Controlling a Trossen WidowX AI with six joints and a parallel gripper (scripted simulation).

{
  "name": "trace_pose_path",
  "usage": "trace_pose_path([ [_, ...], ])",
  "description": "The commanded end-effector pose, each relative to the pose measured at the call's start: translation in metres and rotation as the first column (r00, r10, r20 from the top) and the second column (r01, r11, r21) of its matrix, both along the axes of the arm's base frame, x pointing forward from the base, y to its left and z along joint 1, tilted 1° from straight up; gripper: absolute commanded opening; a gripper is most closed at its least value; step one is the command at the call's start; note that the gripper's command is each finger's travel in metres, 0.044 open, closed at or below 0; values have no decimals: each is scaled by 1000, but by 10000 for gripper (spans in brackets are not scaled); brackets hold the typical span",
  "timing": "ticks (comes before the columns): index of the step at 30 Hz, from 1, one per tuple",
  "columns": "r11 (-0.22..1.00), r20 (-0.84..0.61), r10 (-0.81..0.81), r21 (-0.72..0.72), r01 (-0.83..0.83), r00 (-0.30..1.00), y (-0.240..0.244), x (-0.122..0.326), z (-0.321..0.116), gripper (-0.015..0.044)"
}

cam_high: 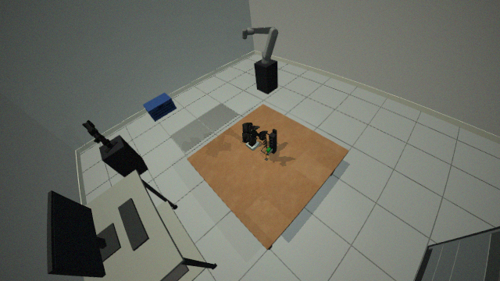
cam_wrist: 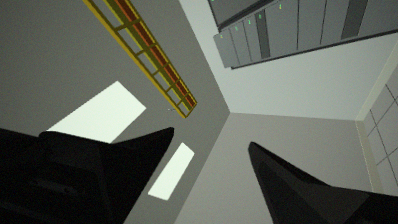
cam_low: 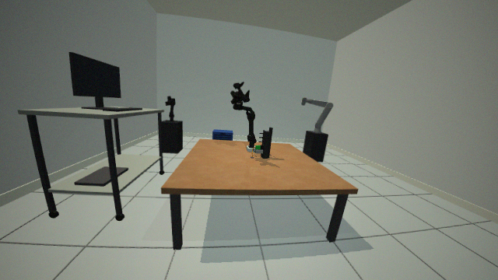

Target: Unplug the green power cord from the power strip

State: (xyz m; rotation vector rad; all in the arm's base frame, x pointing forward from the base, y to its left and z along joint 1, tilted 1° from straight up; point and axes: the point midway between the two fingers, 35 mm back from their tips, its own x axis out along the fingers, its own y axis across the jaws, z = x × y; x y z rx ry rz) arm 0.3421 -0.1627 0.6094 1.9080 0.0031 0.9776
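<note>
The arm [cam_low: 249,120] is standing almost upright on the brown tabletop [cam_low: 233,171], and its hand [cam_low: 239,93] is pointing up, high above everything. In the wrist view the two dark fingers are standing wide apart, with only the ceiling and walls showing between them, so the hand is holding nothing. The green plug [cam_high: 269,150] is sitting low on the tabletop, just beside a black upright block [cam_high: 273,141] and near the arm's white base [cam_high: 251,146]. A thin cord [cam_high: 266,156] is running from it toward the front. I cannot tell whether the plug is in its socket.
</note>
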Motion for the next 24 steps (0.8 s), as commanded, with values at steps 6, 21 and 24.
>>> trace_pose_path([
  [6,989,-118,-77,115,90,990,-11,38,-25,243],
  [21,925,-661,-255,46,378,706,4,118,-189,160],
  [24,922,-737,-276,-21,387,618,14,119,-222,160],
])
